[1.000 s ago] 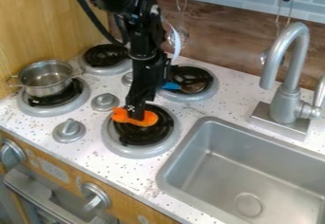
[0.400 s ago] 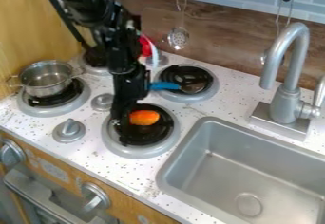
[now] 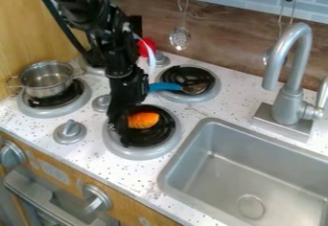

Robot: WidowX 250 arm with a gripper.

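Orange piece (image 3: 143,120) on the front burner (image 3: 171,141), camera view, and the black gripper (image 3: 118,119) is right beside it! How wide it's open, whether it holds anything: can't tell. One sideways nudge could roll that rounded piece onto the speckled counter (image 3: 128,172)!

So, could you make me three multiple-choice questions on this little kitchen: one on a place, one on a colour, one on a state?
1. Where is the small orange object?
A) In the grey sink
B) On a black coil burner
C) On the wooden wall

2. What colour is the handle of the utensil on another burner?
A) Red
B) Yellow
C) Blue

3. How is the round metal pot standing?
A) Upright, without a lid
B) Upside down
C) On its side

1 B: it sits over the dark coil, near the black hand.
2 C: the handle shows blue.
3 A: its open inside shows from above.
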